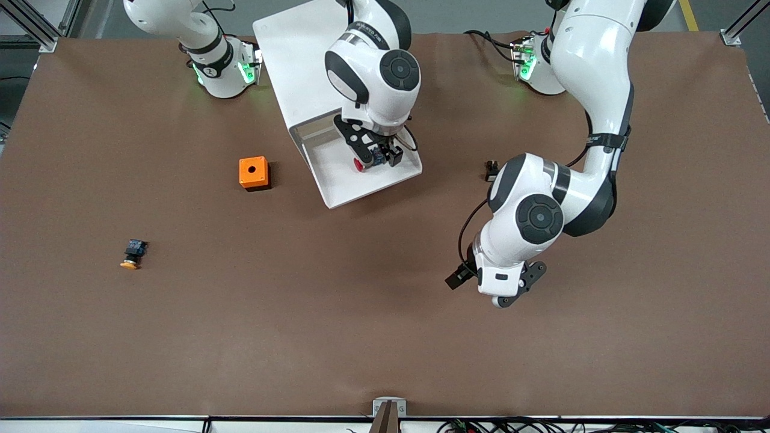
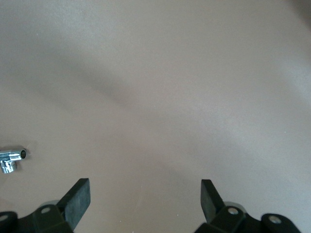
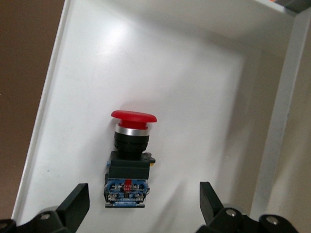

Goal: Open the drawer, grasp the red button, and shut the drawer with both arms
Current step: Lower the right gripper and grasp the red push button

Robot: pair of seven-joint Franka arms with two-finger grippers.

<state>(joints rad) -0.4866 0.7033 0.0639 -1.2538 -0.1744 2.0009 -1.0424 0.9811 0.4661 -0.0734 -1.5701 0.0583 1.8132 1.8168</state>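
No readable writing on anything. The drawer (image 1: 361, 180) is pulled out of the white cabinet (image 1: 295, 66) near the counter (image 1: 385, 337) edge where the arm bases stand, with bare brown surface all round its front; the red-capped button (image 3: 127, 160), black-and-blue body, lies on its side on the drawer floor, clear of the walls. The right pincer (image 1: 378, 159) hangs open over the button, fingers either side and not touching; the left pincer (image 1: 490, 288) waits open over bare counter toward the left arm's end, with the orange cube (image 1: 253, 173) and the yellow-capped button (image 1: 132, 254) toward the right arm's end.
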